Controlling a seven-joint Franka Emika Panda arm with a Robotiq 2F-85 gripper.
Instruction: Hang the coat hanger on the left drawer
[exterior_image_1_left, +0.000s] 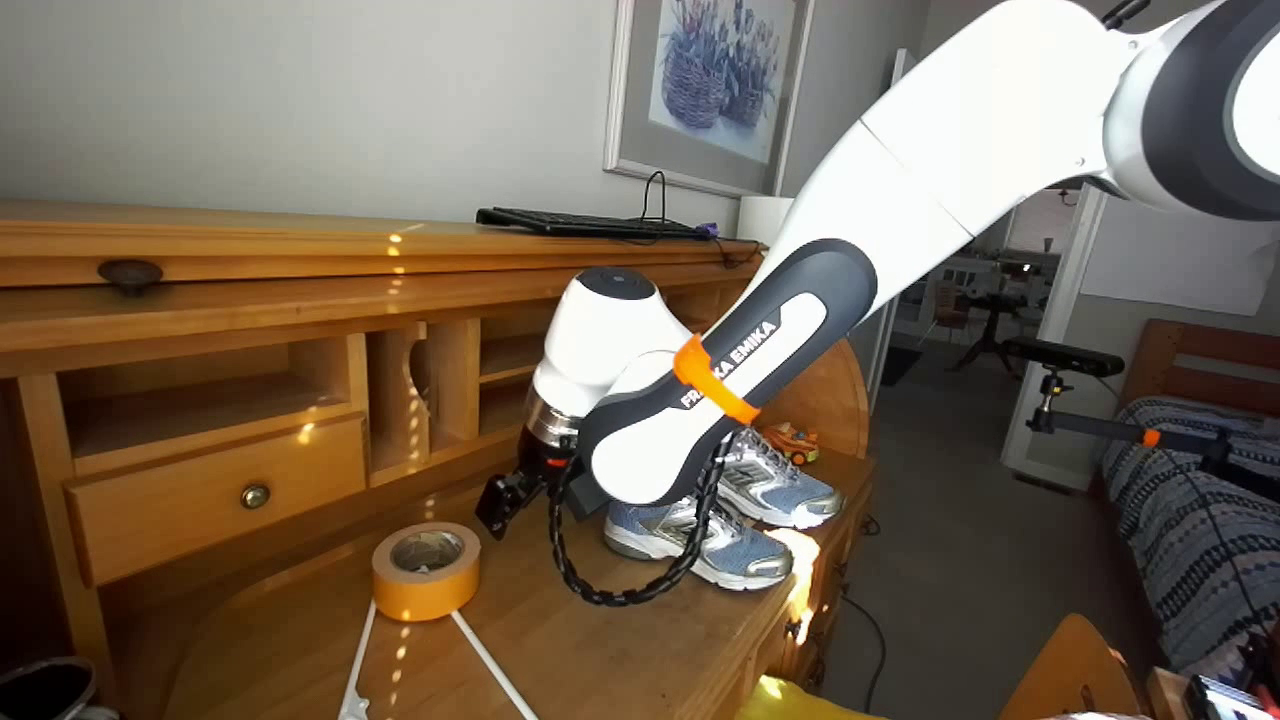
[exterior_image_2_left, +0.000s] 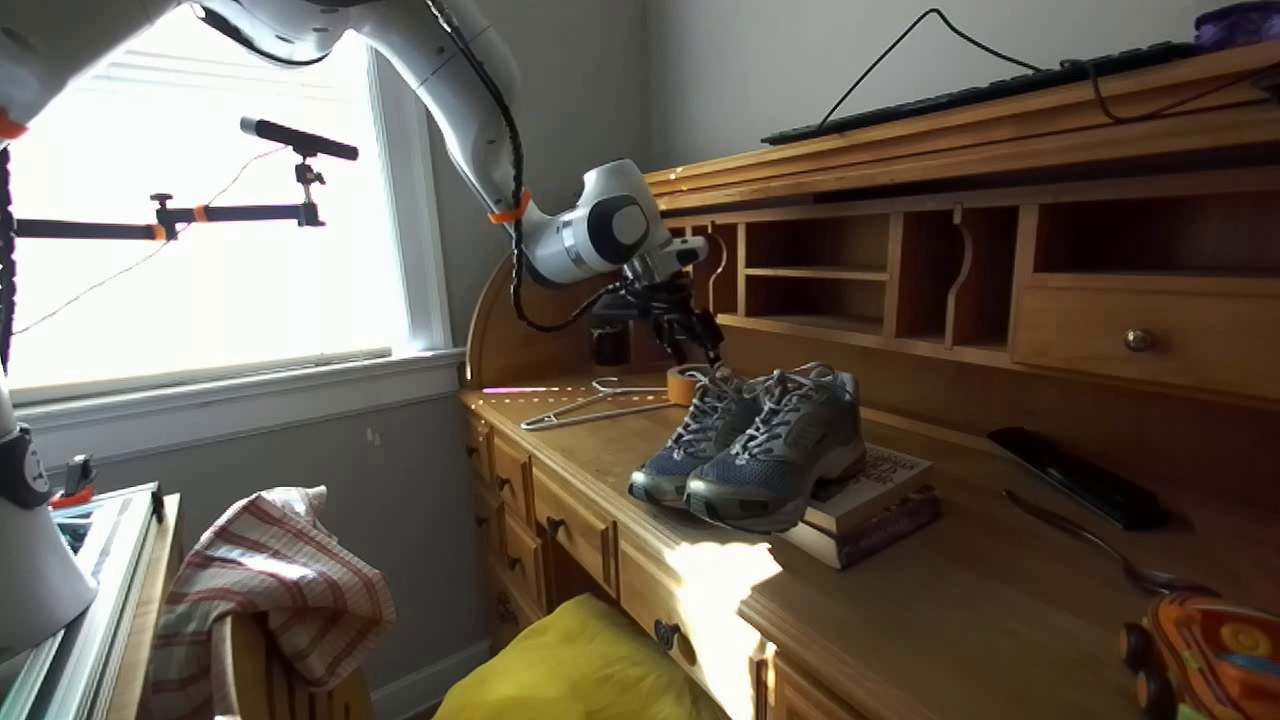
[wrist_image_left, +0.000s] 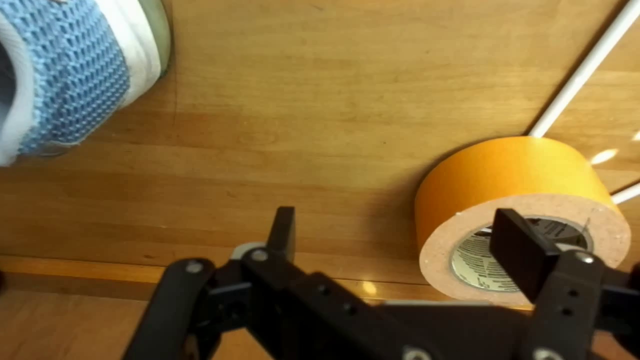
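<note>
Hanger (wrist_image_left: 584, 71) lies on the desk (wrist_image_left: 300, 115), one end seemingly under the tape (wrist_image_left: 505, 170), gripper (wrist_image_left: 395, 220) spread wide nearby, nothing gripped; probably light, stiff, slick, may swivel, so pinch just below the hook (exterior_image_2_left: 598, 382).

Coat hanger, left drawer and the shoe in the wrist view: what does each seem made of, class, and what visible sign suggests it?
Coat hanger: probably smooth plastic, though coated metal is possible; its bars look evenly white.
Left drawer: likely wood or veneer, perhaps varnished, judging by its even honey colour.
Shoe: its blue part looks like matt mesh fabric, openly woven.
</note>
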